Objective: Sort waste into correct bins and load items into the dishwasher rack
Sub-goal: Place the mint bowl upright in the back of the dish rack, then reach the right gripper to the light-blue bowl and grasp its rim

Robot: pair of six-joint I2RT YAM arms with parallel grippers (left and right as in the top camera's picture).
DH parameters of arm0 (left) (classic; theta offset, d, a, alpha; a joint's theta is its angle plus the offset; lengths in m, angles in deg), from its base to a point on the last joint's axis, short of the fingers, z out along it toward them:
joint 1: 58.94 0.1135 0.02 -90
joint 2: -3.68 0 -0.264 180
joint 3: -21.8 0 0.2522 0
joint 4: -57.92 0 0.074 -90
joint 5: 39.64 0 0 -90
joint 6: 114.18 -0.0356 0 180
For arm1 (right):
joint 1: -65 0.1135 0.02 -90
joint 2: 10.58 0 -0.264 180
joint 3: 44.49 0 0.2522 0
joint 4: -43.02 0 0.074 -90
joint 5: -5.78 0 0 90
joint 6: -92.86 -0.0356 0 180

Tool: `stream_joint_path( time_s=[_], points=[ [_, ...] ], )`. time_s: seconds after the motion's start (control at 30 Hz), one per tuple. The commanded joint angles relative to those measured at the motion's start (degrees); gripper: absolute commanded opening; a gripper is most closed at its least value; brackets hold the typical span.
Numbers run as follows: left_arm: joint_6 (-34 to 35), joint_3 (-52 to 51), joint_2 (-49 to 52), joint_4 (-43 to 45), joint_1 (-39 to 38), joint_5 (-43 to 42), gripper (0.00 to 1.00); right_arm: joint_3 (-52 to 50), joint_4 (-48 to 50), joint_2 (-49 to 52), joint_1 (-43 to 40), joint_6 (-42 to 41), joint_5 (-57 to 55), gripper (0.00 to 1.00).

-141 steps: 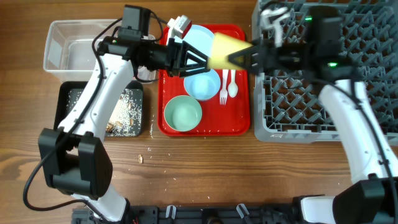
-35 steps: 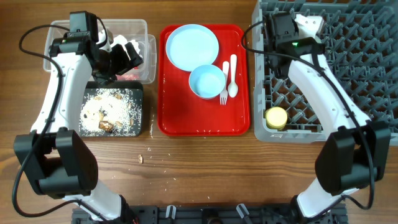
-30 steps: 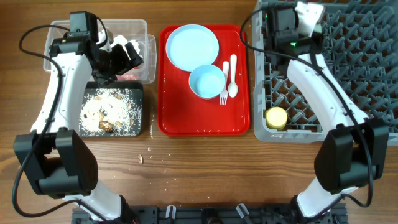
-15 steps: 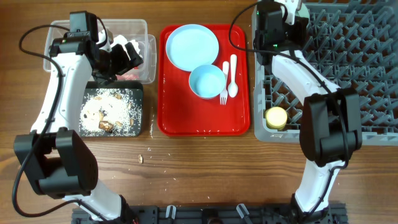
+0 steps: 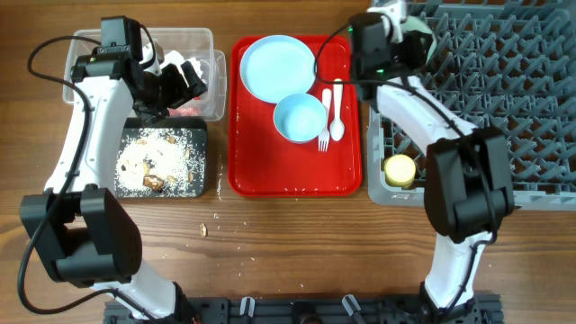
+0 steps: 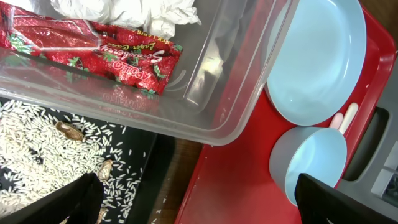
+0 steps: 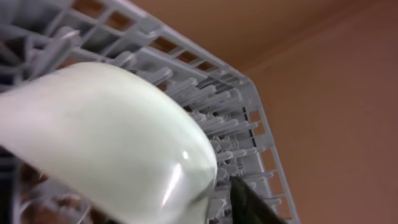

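My left gripper (image 5: 184, 76) (image 6: 193, 190) hangs open over the right end of the clear tub (image 5: 90, 45) (image 6: 236, 93), holding nothing. In the tub lie a red-printed wrapper (image 6: 93, 53) and crumpled white paper (image 6: 124, 9). The black tray (image 5: 209, 157) holds rice and brown scraps. My right gripper (image 5: 407, 31) is at the grey rack's (image 5: 504, 108) back left corner. The pale green bowl (image 7: 106, 137) rests on the pegs there; one dark finger (image 7: 249, 202) stands just off its rim, the other is hidden. A yellow cup (image 5: 400, 170) sits in the rack's front left.
The red serving tray (image 5: 270, 171) carries the blue plate (image 5: 278, 67), blue bowl (image 5: 300, 118), white fork (image 5: 324, 121) and spoon (image 5: 337, 108). A few scraps (image 5: 203, 229) lie on the wooden table in front of the black tray.
My right arm has swung right to the rack's back edge and its jaws have parted from shut. The left arm has moved left and down.
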Motion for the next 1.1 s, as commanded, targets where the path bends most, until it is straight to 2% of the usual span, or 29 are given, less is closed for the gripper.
stream_joint_path(
  time_s=[0.0, 0.17, 0.33, 0.43, 0.53, 0.6, 0.7, 0.77, 0.83, 0.97, 1.03, 1.07],
  points=[
    [-0.09, 0.22, -0.22, 0.0, 0.31, 0.33, 1.0, 0.33, -1.25, 1.14, 1.33, 0.26, -1.42, 0.5],
    [-0.09, 0.22, -0.2, 0.0, 0.31, 0.33, 1.0, 0.35, -1.22, 1.14, 3.21, 0.26, -1.05, 0.74],
    [-0.09, 0.22, -0.2, 0.0, 0.31, 0.33, 1.0, 0.44, -1.2, 0.96, 6.12, 0.09, 0.0, 0.85],
    [-0.09, 0.22, -0.2, 0.0, 0.31, 0.33, 1.0, 0.44, -1.2, 0.37, 7.06, -0.35, 3.15, 0.88],
    [-0.09, 0.22, -0.2, 0.0, 0.31, 0.33, 1.0, 0.44, -2.51, -0.87, 7.34, -5.18, 7.43, 0.88],
    [-0.09, 0.22, -0.2, 0.0, 0.31, 0.33, 1.0, 0.44, -7.17, -3.1, 8.22, -12.0, 16.48, 0.89],
    [-0.09, 0.22, -0.22, 0.0, 0.31, 0.33, 1.0, 0.44, -14.14, -7.48, 8.33, -25.42, 36.92, 0.88],
    [-0.09, 0.22, -0.2, 0.0, 0.31, 0.33, 1.0, 0.44, -17.59, -9.62, 8.2, -30.27, 52.57, 0.86],
    [-0.09, 0.22, -0.22, 0.0, 0.31, 0.33, 1.0, 0.42, -19.91, -9.84, 8.15, -34.88, 61.72, 0.86],
    [-0.09, 0.22, -0.2, 0.0, 0.31, 0.33, 1.0, 0.31, -26.53, -7.78, 8.15, -43.52, 66.23, 0.83],
    [-0.09, 0.22, -0.22, 0.0, 0.31, 0.33, 1.0, 0.24, -29.03, -6.27, 8.15, -45.7, 66.4, 0.72],
    [-0.09, 0.22, -0.2, 0.0, 0.31, 0.33, 1.0, 0.2, -29.81, -5.25, 8.15, -47.56, 66.4, 0.7]
  ],
)
